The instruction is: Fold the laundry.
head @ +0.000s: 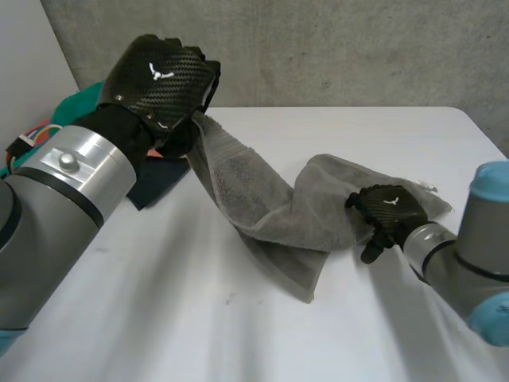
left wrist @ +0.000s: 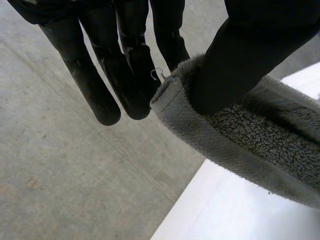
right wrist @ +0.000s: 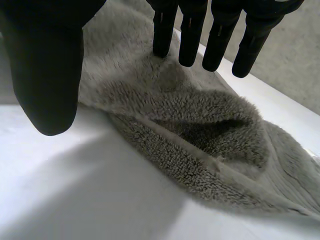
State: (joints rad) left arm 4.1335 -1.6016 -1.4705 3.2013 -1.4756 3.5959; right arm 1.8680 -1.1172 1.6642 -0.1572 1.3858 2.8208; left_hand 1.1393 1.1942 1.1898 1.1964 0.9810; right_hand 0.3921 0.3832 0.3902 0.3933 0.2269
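A grey towel (head: pixel 262 199) runs from my raised left hand (head: pixel 159 79) down to the white table (head: pixel 159 318) and across to my right hand (head: pixel 390 211). In the left wrist view the thumb (left wrist: pixel 240 65) pinches a hemmed corner of the towel (left wrist: pixel 250 145) against the fingers (left wrist: pixel 130 75), holding it off the table. My right hand (right wrist: pixel 45 75) hovers low over the towel's crumpled right end (right wrist: pixel 200 130). Its fingers (right wrist: pixel 220 45) are straight and spread from the thumb, with nothing held between them.
A pile of other laundry lies at the table's back left: teal cloth (head: pixel 79 95) and a dark navy piece (head: pixel 159 187) under my left arm. A concrete wall (head: pixel 334 48) stands behind the table. Bare tabletop lies in front of the towel.
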